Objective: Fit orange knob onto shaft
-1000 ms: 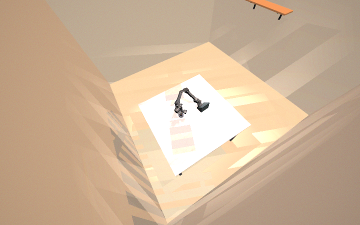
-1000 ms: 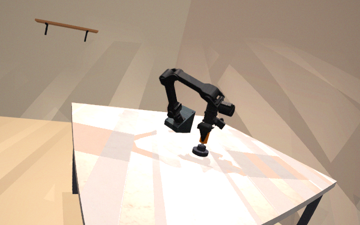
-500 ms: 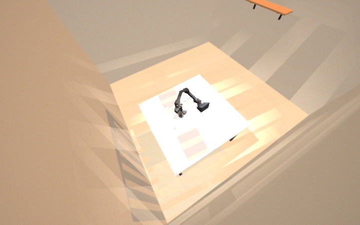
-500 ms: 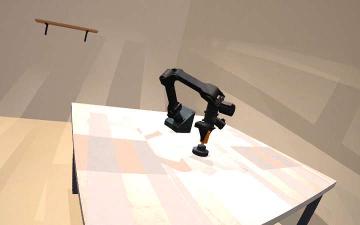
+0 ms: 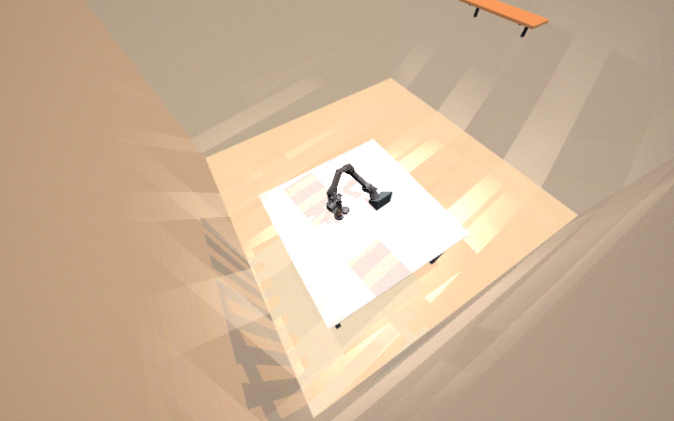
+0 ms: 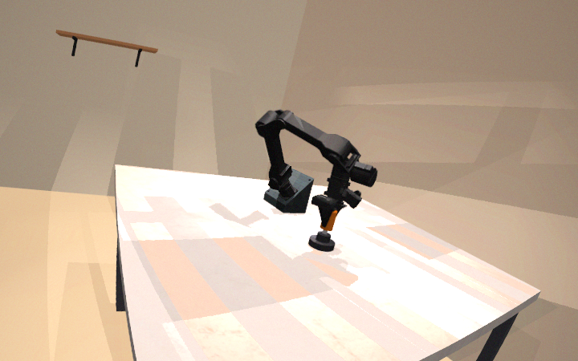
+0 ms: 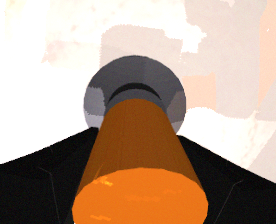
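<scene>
The orange knob [image 6: 333, 220] [image 7: 139, 195] is a tall cylinder, nearly upright. My gripper [image 6: 327, 221] [image 7: 136, 139] points down and is shut on the knob, one black finger on each side of it. The dark round pedestal [image 6: 321, 245] [image 7: 135, 67] is on the table directly below the knob. In the exterior view a short bit of the silver shaft [image 6: 324, 231] shows between the knob's lower end and the pedestal's raised centre, so the knob is not flush on the pedestal. The hole and both flat sides are hidden. In the top view these things are very small.
The arm's dark wedge-shaped base [image 5: 380, 200] [image 6: 301, 190] stands on the table [image 5: 407, 225] [image 6: 156, 345], behind the pedestal in the exterior view. Patches of light and shadow cross the table. An orange-brown shelf [image 5: 506, 12] [image 6: 107, 42] is on the wall, far off.
</scene>
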You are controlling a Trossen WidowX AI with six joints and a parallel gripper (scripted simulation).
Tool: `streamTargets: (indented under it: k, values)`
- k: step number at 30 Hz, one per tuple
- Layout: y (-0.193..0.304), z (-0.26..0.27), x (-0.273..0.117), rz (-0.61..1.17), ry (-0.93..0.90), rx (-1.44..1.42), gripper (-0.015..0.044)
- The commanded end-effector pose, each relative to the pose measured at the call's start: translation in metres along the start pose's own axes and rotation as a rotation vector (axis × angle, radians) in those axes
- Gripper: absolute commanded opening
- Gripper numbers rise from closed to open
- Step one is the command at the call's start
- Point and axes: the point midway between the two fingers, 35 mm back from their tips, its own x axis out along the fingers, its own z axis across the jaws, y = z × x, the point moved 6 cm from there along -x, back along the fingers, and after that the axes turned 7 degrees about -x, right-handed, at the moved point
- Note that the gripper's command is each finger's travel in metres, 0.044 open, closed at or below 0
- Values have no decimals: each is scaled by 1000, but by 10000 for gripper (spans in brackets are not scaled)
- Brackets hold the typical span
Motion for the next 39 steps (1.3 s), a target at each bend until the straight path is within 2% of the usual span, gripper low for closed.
streamTargets:
  k: [1,6,12,39]
  values:
    - [0,0,-3,-1,0,1,0]
    - [0,-1,-4,-1,0,28,0]
    - [-2,0,-3,-1,0,211,0]
    - [0,1,-4,-1,0,211,0]
